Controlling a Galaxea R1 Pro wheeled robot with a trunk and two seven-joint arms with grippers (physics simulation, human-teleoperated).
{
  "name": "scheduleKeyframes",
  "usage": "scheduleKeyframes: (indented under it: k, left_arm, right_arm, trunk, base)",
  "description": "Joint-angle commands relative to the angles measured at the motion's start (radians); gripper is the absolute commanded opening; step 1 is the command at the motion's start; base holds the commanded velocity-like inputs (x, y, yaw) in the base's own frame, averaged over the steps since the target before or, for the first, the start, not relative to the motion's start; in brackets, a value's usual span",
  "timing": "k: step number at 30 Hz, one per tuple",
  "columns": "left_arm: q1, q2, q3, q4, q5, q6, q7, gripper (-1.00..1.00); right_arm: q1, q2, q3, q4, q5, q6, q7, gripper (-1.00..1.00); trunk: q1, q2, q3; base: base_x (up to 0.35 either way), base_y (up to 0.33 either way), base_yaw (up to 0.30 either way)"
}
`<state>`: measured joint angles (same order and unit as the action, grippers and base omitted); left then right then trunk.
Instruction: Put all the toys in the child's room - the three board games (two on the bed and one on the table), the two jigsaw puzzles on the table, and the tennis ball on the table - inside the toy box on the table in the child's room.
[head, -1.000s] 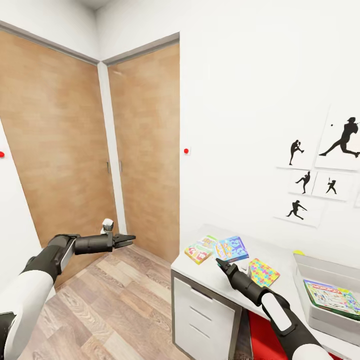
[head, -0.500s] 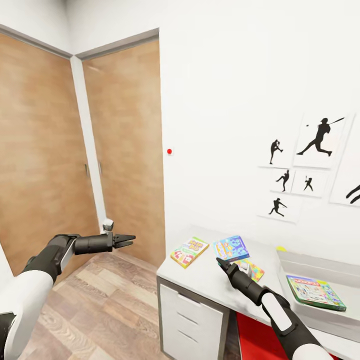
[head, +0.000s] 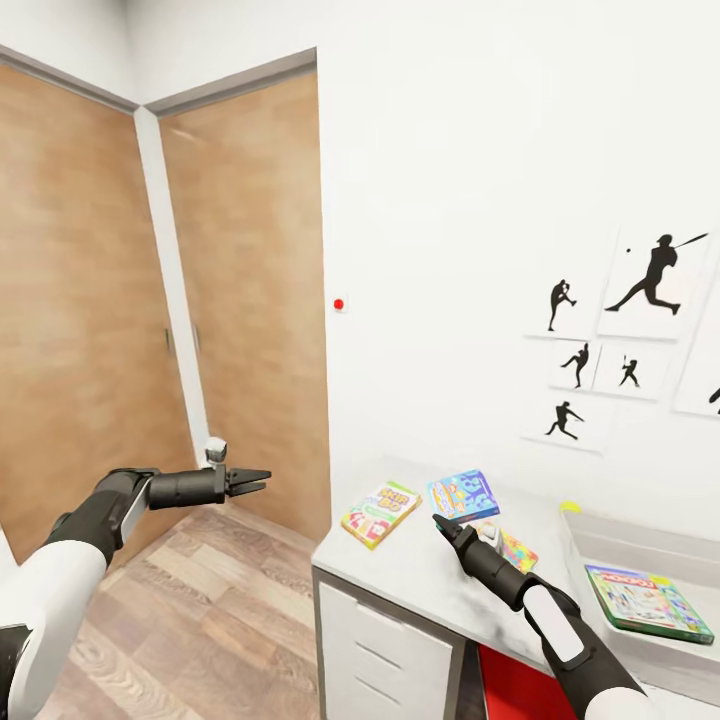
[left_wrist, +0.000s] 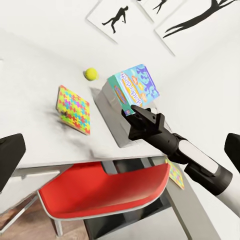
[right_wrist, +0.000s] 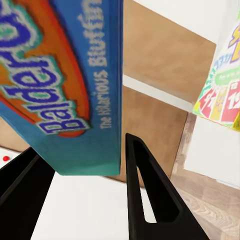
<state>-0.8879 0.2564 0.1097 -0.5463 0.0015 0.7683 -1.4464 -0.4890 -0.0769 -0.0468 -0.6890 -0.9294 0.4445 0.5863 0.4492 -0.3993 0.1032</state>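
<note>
My right gripper (head: 440, 522) is shut on the small blue board game (head: 463, 495), held tilted just above the table (head: 420, 570). The right wrist view has that box (right_wrist: 60, 85) between the two fingers. The green-orange-red board game (head: 380, 513) lies flat near the table's left end. A jigsaw puzzle (head: 518, 550) lies behind my right forearm. The tennis ball (head: 570, 507) rests by the toy box (head: 620, 525), which holds the large pale-green board game (head: 648, 603). My left gripper (head: 262, 481) hangs open over the wood floor, away from the table.
Two wooden doors (head: 240, 300) meet in the corner to the left. A red chair (head: 510, 685) is tucked under the table beside the white drawer unit (head: 385, 650). Black sports pictures (head: 655, 275) hang above the table. Plank floor (head: 200, 610) lies ahead.
The whole view has swung right along the wall, then eased back a little, so the camera moved. Both arms keep their pose and the blue game stays in the right gripper.
</note>
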Motion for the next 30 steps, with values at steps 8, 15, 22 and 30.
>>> scheduleKeyframes:
  k: [8, 15, 22, 30]
  left_arm:
    - [0.000, 0.003, 0.001, 0.000, 0.000, 0.010, -0.003, 1.00]
    - [0.000, 0.001, 0.001, 0.000, 0.000, 0.010, -0.003, 1.00]
    - [0.000, 0.003, 0.001, 0.000, 0.000, 0.009, -0.003, 1.00]
    - [-0.001, 0.003, 0.001, 0.001, 0.000, -0.006, -0.003, 1.00]
  right_arm:
    - [0.000, 0.000, -0.002, 0.000, -0.008, 0.008, 0.001, -1.00]
    - [0.000, 0.000, -0.002, 0.000, -0.008, 0.008, 0.001, -1.00]
    - [0.000, 0.000, -0.002, 0.000, -0.008, 0.008, 0.001, -1.00]
    - [0.000, 0.000, -0.002, 0.000, -0.009, 0.008, 0.002, -1.00]
  trunk:
    - [0.001, -0.001, 0.003]
    - [0.001, -0.001, 0.008]
    - [0.001, -0.001, 0.013]
    - [0.001, -0.001, 0.018]
  base:
    - [0.143, 0.006, -0.139]
    - [0.079, 0.000, -0.250]
    - [0.017, 0.000, -0.253]
    - [0.001, 0.000, -0.197]
